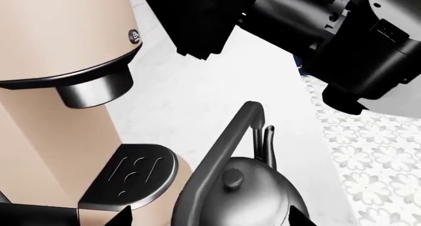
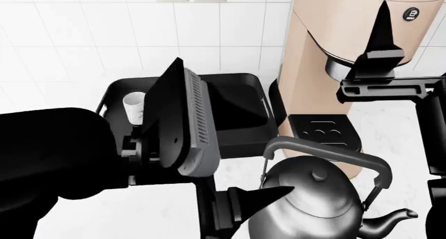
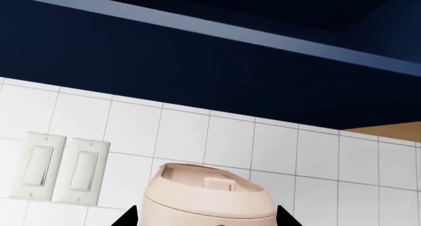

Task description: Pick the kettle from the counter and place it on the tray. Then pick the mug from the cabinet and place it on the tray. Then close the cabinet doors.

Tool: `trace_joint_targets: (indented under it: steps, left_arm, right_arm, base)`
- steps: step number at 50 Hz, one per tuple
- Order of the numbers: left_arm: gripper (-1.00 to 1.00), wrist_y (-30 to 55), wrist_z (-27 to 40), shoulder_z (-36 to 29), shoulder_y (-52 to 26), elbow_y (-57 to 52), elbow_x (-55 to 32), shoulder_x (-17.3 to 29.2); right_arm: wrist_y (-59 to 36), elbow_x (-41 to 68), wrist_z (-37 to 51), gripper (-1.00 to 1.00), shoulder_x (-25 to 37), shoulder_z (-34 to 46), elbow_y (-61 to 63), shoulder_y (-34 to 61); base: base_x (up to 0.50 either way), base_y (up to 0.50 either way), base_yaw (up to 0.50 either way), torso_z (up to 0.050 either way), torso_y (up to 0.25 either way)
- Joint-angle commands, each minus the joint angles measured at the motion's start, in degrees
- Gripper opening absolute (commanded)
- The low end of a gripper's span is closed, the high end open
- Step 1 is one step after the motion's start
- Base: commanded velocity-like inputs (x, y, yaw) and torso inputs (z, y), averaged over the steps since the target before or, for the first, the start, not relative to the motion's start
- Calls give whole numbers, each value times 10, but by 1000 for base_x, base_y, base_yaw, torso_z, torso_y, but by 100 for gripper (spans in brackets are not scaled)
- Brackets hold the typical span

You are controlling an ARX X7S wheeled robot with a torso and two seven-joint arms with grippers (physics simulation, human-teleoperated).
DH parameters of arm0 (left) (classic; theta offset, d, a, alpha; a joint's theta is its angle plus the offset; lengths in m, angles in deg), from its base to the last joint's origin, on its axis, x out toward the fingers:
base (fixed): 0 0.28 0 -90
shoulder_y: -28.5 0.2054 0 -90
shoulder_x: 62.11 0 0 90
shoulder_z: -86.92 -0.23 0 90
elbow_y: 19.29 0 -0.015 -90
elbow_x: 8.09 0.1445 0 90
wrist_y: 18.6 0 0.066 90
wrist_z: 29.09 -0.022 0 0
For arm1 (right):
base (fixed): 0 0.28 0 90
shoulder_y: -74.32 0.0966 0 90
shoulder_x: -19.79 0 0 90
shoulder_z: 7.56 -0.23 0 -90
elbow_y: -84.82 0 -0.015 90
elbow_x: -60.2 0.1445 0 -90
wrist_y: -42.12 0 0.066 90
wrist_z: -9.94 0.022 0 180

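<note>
The shiny grey kettle (image 2: 314, 197) stands on the white counter (image 2: 397, 129), just in front of the beige coffee machine. In the left wrist view the kettle (image 1: 243, 191) lies between my left gripper's (image 1: 210, 218) tips, which are spread wide; one fingertip (image 2: 275, 193) is beside its body. The dark tray (image 2: 241, 95) lies behind, to the kettle's left. A small white mug (image 2: 133, 104) shows at the tray's left end, partly hidden by my left arm. My right gripper (image 3: 207, 217) is open and empty, raised in front of the coffee machine's top.
The tall beige coffee machine (image 2: 348, 40) with its drip plate (image 1: 135, 171) stands close beside the kettle. My right arm (image 1: 355, 38) hangs over the counter's edge, above patterned floor (image 1: 381, 157). Tiled wall with two switches (image 3: 59, 167) and dark cabinets (image 3: 197, 48) lie behind.
</note>
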Motion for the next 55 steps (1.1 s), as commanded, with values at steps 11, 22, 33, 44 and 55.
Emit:
trace_joint_targets:
  steps: [11,22,33,44,55]
  left_arm:
    - [100,-24,-30,-60,-19,56,58,-47]
    - [100,-36,-37,-84,-13,70,72,-63]
    - [100,-50,-49,-110,-1,83,92,-71]
    - [100,-57,-53,-127,2,91,102,-77]
    - [-100,-64,-50,-132,6,94,106,-75]
  right_arm:
    - [10,-9,-7,100,7,-2,-4,-15]
    - [18,-18,-13,100,8,-3,-9,-26]
    - [28,-30,-21,100,10,-4,-13,-43]
    - [36,-42,-27,100,11,-4,-16,-56]
    - [42,-49,-30,100,11,-4,-19,-66]
  base:
    - [0,0,0,0,0]
    - [0,0,0,0,0]
    - [0,0,0,0,0]
    - [0,0,0,0,0]
    - [0,0,0,0,0]
